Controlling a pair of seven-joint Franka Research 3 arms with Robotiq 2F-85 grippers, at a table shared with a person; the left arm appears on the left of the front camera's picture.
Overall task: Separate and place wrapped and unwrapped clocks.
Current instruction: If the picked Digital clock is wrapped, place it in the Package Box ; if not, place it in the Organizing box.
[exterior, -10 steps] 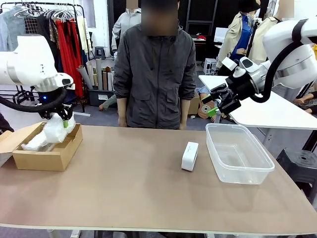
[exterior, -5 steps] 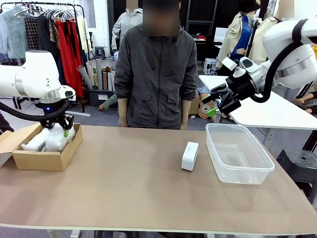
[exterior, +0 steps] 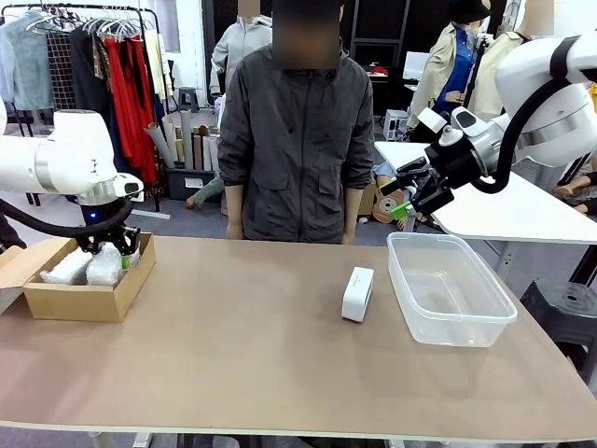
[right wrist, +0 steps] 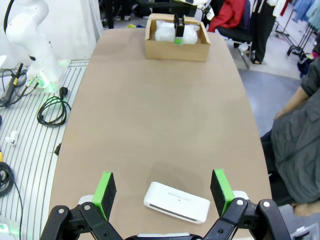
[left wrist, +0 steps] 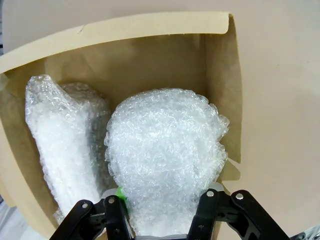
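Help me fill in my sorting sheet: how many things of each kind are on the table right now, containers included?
Bubble-wrapped clocks: 2 (rounded bundle, longer bundle)
Bare white clock: 1
Cardboard box: 1
Clear plastic tub: 1
Total: 5

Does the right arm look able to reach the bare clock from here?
Probably yes: the right hand is open, facing the clock, which stands free beside the tub; nothing lies between.
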